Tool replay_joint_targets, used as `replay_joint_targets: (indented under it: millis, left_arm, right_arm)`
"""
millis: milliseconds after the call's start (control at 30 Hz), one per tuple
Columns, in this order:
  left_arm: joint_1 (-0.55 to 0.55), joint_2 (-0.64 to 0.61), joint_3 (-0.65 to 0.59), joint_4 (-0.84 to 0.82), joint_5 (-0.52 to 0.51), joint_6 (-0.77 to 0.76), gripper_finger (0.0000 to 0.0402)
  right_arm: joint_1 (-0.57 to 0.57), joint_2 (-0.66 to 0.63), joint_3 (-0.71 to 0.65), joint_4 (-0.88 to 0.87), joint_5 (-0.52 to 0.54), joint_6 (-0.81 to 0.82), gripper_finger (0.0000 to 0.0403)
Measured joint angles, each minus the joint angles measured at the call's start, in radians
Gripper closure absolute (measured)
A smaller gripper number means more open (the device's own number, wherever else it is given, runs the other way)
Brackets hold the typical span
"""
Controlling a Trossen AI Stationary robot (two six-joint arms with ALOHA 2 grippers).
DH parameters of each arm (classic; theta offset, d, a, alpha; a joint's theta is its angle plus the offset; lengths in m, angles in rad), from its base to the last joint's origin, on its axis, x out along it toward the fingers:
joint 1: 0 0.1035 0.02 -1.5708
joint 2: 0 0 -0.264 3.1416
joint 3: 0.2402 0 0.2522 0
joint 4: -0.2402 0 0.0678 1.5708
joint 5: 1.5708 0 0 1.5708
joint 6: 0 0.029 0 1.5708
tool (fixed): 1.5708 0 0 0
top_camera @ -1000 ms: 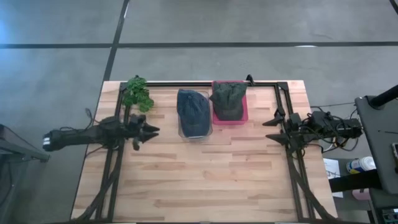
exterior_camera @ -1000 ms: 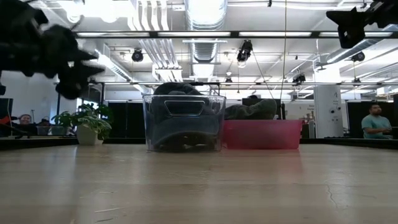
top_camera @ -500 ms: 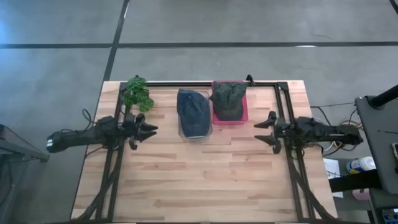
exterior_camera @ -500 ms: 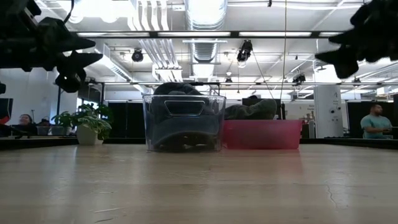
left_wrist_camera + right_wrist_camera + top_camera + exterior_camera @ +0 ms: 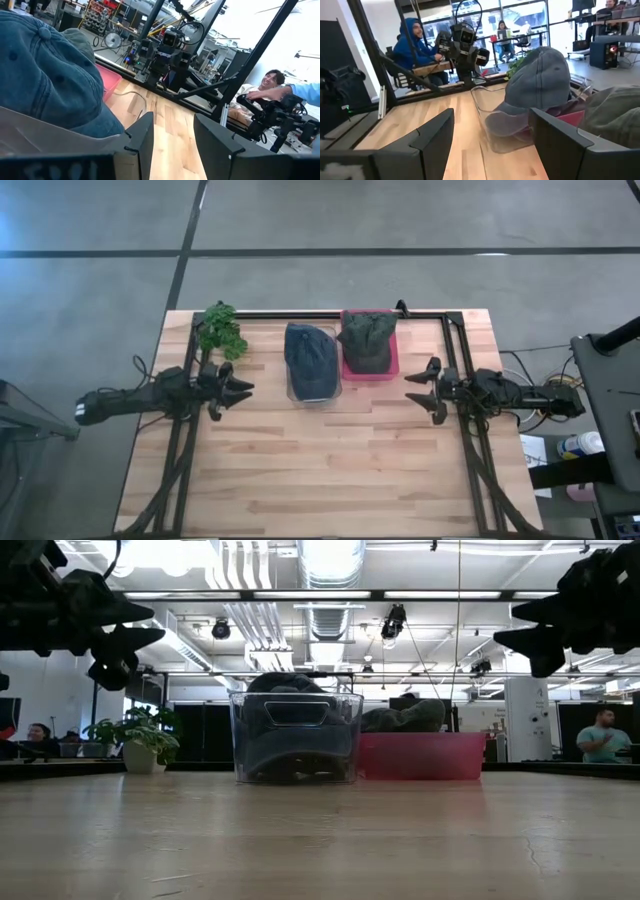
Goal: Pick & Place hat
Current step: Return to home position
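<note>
left end effector (image 5: 238,389): fingers partly open, empty, raised above surface (image 5: 330,470), near plant (image 5: 220,330) | blue cap (image 5: 310,358): inside transparent bin (image 5: 316,398) | green cap (image 5: 366,340): inside red bin (image 5: 393,367), just beside transparent bin | right end effector (image 5: 412,389): fingers spread wide, empty, raised, near red bin

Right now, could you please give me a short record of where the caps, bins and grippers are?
blue cap: in the transparent bin, back centre of the table
green cap: in the red bin, just right of the transparent bin
plant: back left corner
left gripper: fingers open, empty, raised left of the bins
right gripper: fingers open, empty, raised right of the bins
</note>
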Motion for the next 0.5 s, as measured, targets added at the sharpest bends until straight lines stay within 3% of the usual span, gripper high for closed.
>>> replay_joint_targets:
  millis: [500]
  left_arm:
    - [0.000, 0.001, -0.001, -0.001, 0.001, 0.000, 0.0268]
  right_arm:
    - [0.000, 0.000, 0.000, 0.073, -0.002, 0.000, 0.0154]
